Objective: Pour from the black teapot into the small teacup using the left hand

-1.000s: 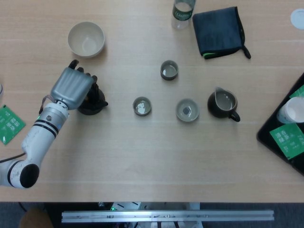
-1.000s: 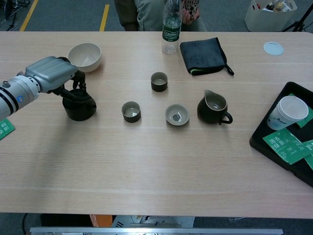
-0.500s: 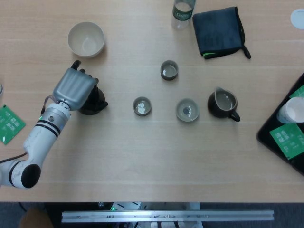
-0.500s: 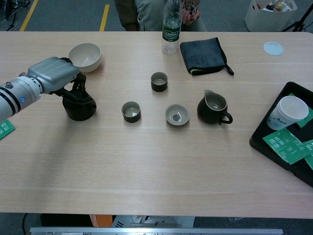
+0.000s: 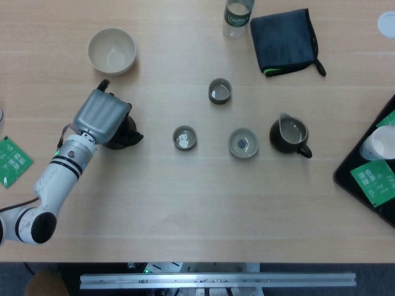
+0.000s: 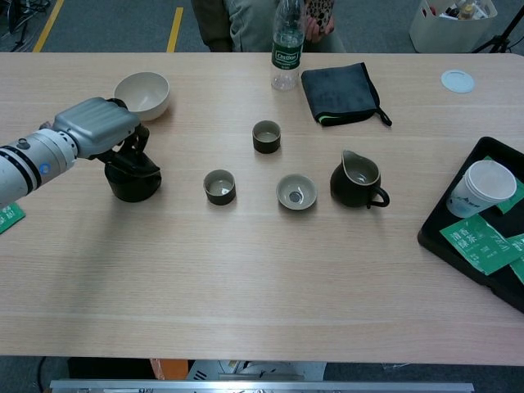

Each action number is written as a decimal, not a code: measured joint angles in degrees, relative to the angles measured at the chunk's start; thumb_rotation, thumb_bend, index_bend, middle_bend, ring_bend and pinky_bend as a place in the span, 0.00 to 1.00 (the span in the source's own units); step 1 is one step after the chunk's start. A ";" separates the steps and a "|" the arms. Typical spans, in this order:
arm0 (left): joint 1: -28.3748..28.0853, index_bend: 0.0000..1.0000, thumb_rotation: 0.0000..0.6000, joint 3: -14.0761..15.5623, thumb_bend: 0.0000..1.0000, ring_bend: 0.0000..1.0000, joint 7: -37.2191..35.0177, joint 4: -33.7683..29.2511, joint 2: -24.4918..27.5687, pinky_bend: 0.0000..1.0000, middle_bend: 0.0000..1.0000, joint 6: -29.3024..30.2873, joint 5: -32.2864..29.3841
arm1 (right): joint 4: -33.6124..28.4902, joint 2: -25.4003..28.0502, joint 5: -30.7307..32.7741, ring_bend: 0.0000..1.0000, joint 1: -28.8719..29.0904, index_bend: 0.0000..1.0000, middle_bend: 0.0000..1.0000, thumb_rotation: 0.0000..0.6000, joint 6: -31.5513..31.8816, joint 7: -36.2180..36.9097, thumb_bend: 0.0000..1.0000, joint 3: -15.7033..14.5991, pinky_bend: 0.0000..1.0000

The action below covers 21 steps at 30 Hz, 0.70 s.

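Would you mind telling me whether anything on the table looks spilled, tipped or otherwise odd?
Nothing stands out. The black teapot stands upright under the left hand, the teacups and pitcher are upright, and no liquid shows on the table.

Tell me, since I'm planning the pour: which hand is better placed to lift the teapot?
The left hand. Its fingers already reach down over the teapot, while the right hand shows in neither view.
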 measured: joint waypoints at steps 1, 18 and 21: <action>-0.03 0.56 0.33 0.00 0.21 0.47 0.06 -0.05 0.01 0.14 0.66 0.00 -0.11 | 0.04 -0.01 0.03 0.23 0.00 0.36 0.39 1.00 -0.01 0.02 0.00 0.02 0.23; -1.03 0.65 0.32 0.44 0.21 0.52 1.58 -1.47 0.86 0.14 0.72 -0.43 -1.18 | 0.39 -0.20 0.26 0.23 -0.15 0.36 0.39 1.00 0.09 0.48 0.00 0.18 0.23; -1.15 0.65 0.33 0.56 0.21 0.52 1.69 -1.66 0.92 0.14 0.72 -0.44 -1.17 | 0.38 -0.17 0.29 0.23 -0.19 0.36 0.39 1.00 0.14 0.58 0.00 0.21 0.23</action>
